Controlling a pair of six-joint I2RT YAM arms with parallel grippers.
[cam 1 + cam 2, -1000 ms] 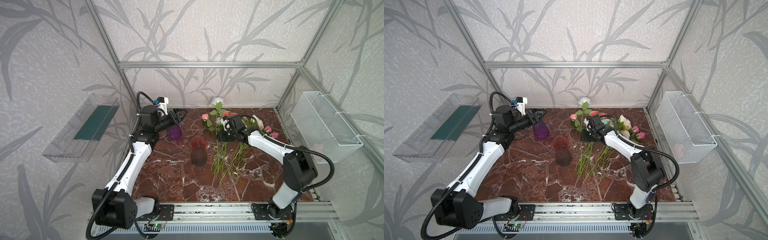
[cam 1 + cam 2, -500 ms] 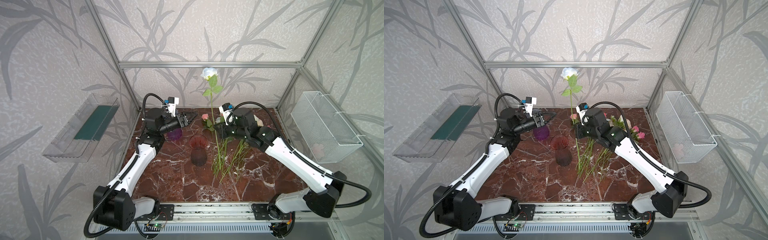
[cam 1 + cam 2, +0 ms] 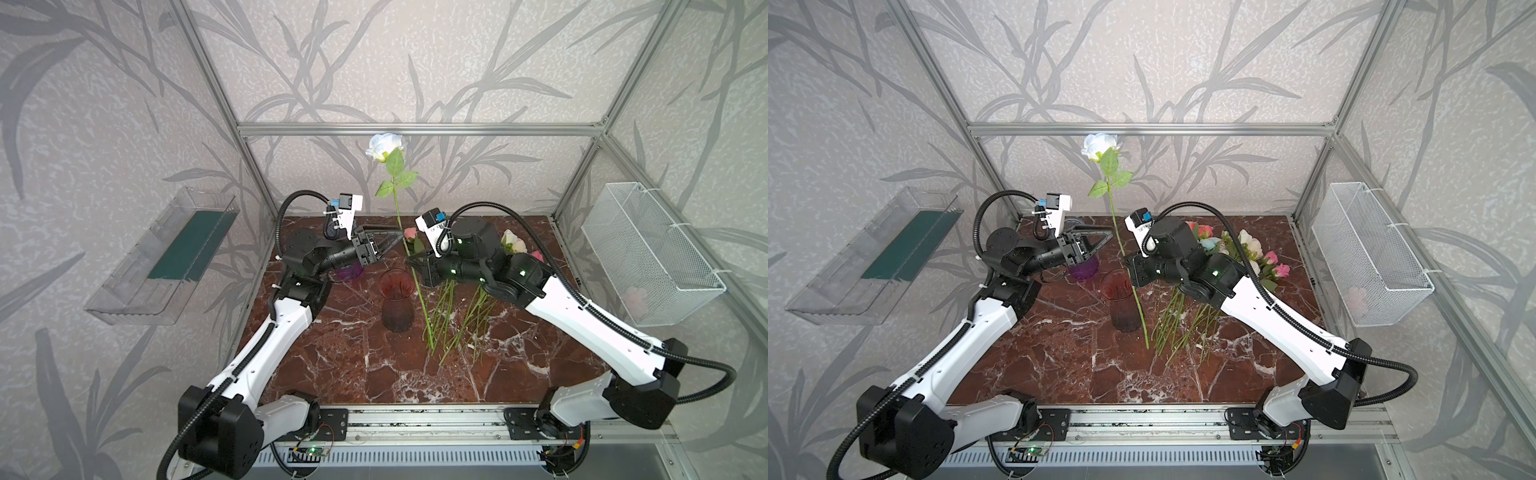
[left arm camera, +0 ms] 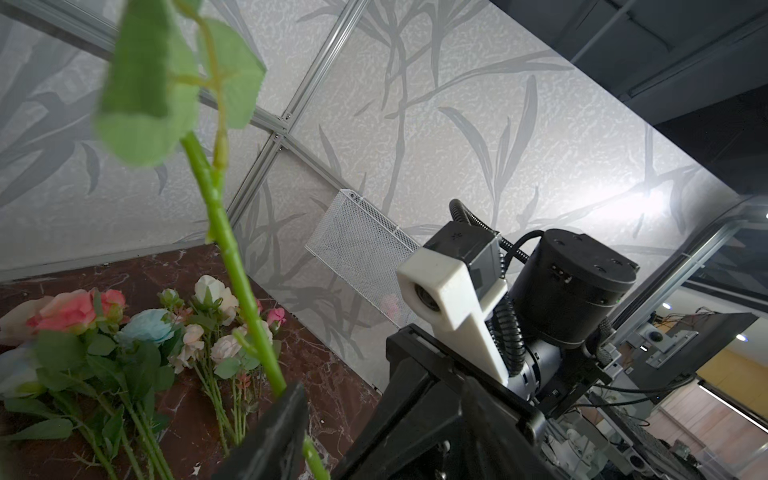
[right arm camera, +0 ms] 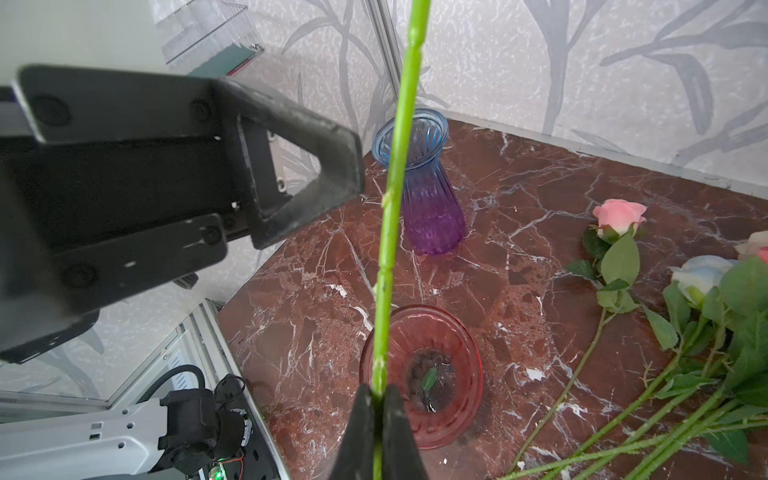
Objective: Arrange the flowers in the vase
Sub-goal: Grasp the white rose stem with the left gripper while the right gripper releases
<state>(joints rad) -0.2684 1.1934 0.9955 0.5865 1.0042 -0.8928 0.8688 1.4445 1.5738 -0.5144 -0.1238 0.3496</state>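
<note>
The left end effector (image 3: 395, 237) reaches in level above the counter (image 3: 332, 365) with its jaws standing apart. The purple vase (image 3: 351, 272) stands upright on the counter underneath it. In the left wrist view the stem of the white rose (image 3: 384, 145) runs through the gap between those jaws. It lies close against one finger (image 4: 274, 432) and clear of the facing one, so it is not pinched there. The rose stands nearly upright, with its head well above both end effectors and its leaves just above the left one's fingertips.

Further down the stem, the right end effector (image 5: 377, 409) is clamped on it at about mid-length, its two fingers meeting around the green stalk. The red vase (image 3: 396, 303) stands upright just below this end effector and slightly to its left in both top views. The lower stem hangs outside the vase, along its right side. Whether the cut end touches the counter cannot be told.

The other flowers (image 3: 1246, 245) lie flat on the counter beneath and behind the right end effector, heads toward the back wall and stems toward the front.
</note>
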